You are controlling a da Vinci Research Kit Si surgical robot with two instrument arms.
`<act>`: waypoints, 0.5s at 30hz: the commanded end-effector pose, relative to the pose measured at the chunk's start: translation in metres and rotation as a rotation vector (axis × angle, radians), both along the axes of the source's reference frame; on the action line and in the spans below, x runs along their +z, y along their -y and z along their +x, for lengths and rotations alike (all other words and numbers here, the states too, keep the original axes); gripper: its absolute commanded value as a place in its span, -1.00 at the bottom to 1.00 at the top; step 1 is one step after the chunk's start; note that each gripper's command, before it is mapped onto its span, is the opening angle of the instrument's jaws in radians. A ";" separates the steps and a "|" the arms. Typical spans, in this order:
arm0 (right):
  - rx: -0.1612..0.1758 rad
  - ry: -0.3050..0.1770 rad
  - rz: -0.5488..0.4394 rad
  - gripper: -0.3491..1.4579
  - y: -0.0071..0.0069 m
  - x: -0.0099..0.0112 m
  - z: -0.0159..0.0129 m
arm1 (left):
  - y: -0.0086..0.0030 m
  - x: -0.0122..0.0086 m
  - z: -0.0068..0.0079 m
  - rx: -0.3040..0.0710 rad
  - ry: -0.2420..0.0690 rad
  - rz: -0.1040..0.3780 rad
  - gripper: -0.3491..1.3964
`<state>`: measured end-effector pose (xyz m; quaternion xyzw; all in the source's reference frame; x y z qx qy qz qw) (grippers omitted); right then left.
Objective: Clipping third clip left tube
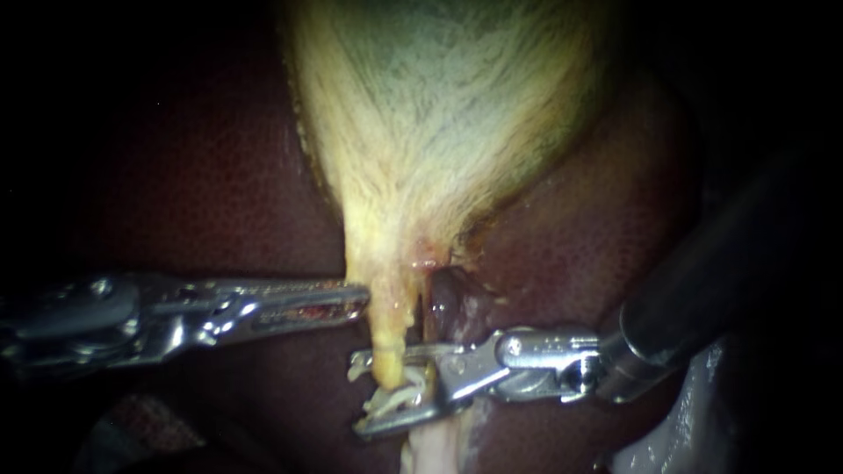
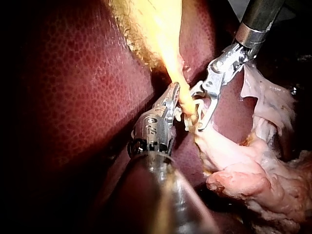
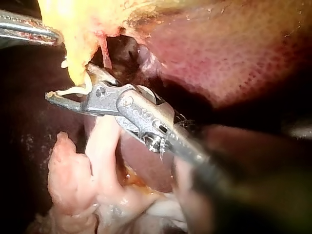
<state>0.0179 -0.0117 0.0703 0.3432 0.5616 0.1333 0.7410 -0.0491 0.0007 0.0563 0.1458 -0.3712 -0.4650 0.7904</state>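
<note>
Dark-red liver [image 1: 219,175] makes the backdrop in every view, w/ blackness beyond it. Centre of the endoscope view: the left tube [image 1: 389,338], a yellow stalk hanging from the narrow end of the pale gallbladder [image 1: 439,105] and running down twd paler tissue. Whitish strands [image 1: 391,399] cling to the tube's lower part; can't tell if they're clip or tissue. At that spot the right instrument's hand [image 1: 356,395] straddles the tube: jaws apart, one above the strands and one below, w/ a plain gap btw them and the tube passing through it, not pinched. Left wrist view agrees, w/ those jaws forming an open C round the yellow stalk. Higher up the tube, the left instrument's hand [image 1: 360,298] has its jaws together w/ nothing seen held, tip touching the tube's left side. Just beside the left tube, on its other side, a dark reddish tube [image 1: 443,303] runs down behind the right instrument's upper jaw. The right instrument's dark shaft [image 1: 720,272] comes in from the right edge. Right wrist view: lumpy pale-pink tissue [image 3: 73,180] lies under the right instrument.
</note>
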 end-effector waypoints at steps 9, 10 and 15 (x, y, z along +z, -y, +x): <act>0.040 -0.013 -0.011 -0.10 -0.0025 -0.0019 -0.0003 | 0.0000 0.0001 -0.0001 0.000 -0.001 0.000 -0.94; 0.043 -0.011 -0.012 -0.11 -0.0025 -0.0019 -0.0003 | 0.0000 0.0001 -0.0001 0.000 -0.001 0.000 -0.94; 0.054 -0.005 -0.016 -0.50 -0.0027 -0.0014 -0.0008 | 0.0000 0.0001 -0.0001 -0.001 -0.001 0.000 -0.94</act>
